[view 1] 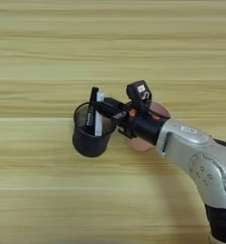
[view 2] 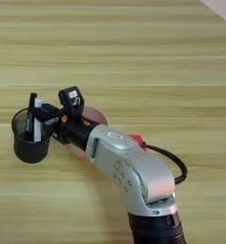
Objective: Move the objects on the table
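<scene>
The right gripper [view 1: 106, 108] is over the black mesh cup's [view 1: 88, 141] rim; its fingers look closed or nearly so, but whether they hold the white marker cannot be determined. Both markers stand inside the cup: black marker [view 1: 91, 107], white marker [view 1: 98, 116].

Silver forearm [view 2: 133, 176], black cable [view 2: 174, 164], black-fingered tool [view 1: 105, 107].

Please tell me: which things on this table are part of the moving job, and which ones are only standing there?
Part of the job:
- white marker, standing in the mesh cup
- pink cup, mostly hidden behind the arm
- right gripper, at the cup's rim

Only standing there:
- black mesh cup
- black marker, standing in the mesh cup
</scene>
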